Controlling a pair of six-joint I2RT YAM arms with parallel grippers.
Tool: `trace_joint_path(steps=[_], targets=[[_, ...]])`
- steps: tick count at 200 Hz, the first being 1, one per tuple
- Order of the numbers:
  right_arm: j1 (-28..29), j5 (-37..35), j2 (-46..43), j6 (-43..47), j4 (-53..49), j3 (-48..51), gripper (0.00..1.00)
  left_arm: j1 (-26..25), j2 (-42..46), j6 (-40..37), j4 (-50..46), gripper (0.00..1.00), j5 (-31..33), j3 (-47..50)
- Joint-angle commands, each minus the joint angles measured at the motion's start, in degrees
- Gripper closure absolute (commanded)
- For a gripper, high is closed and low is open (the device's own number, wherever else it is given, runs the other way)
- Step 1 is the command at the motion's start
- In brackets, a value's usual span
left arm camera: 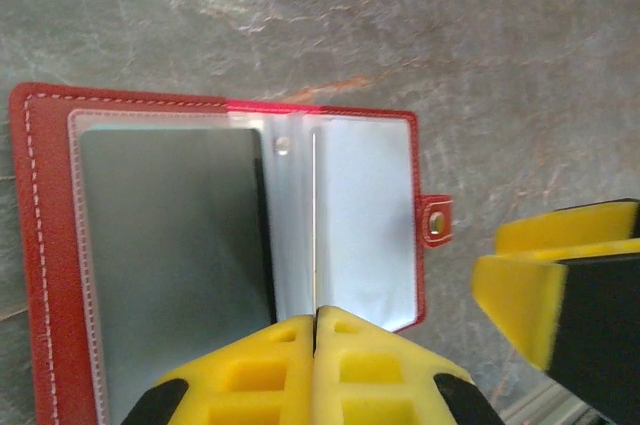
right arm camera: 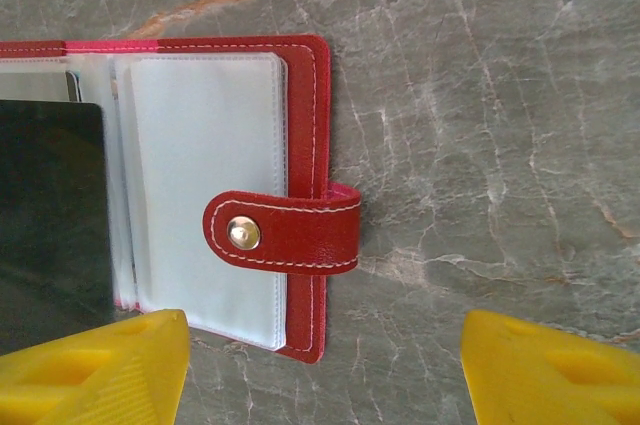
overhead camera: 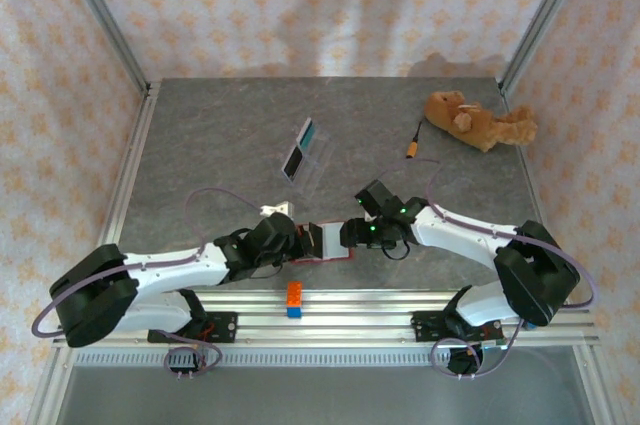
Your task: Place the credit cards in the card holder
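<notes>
The red card holder (overhead camera: 325, 243) lies open on the grey tabletop (overhead camera: 200, 145), at 6 o'clock near the front edge, between the two claws. The left claw (overhead camera: 300, 242) is at its 9 o'clock side and the right claw (overhead camera: 348, 235) at its 3 o'clock side.

In the left wrist view, the left claw (left arm camera: 315, 365) has its yellow pads pressed tight together over the near edge of the card holder (left arm camera: 50, 245). I cannot tell if a thin clear page is pinched between them. A dark card (left arm camera: 175, 245) sits in the clear pocket at 9 o'clock.

In the right wrist view, the right claw (right arm camera: 320, 370) has its fingers far apart, with nothing squeezed between them. One finger is over the card holder's edge, the other over bare tabletop. The snap tab (right arm camera: 285, 233) sticks up beside the pale pocket.

More credit cards (overhead camera: 298, 148) rest in a clear tray (overhead camera: 318, 160) at 12 o'clock from the card holder. A teddy bear (overhead camera: 478, 120) lies at 2 o'clock.
</notes>
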State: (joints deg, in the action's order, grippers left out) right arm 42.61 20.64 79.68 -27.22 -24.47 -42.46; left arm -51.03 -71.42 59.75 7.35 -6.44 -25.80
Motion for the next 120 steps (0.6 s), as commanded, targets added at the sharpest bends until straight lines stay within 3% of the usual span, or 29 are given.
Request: trace_joint_path(steps=[1,120], targets=[[0.3,-0.6,0.3,-0.6,0.7,-1.3,0.28,-0.2,-1.9,-0.6,1.9,1.00,0.8,-1.0],[-0.4,-1.1,0.7,-1.9,2.9,1.5,0.25,0.1,-9.4,-0.3,7.1,1.00,-3.4,-1.7]])
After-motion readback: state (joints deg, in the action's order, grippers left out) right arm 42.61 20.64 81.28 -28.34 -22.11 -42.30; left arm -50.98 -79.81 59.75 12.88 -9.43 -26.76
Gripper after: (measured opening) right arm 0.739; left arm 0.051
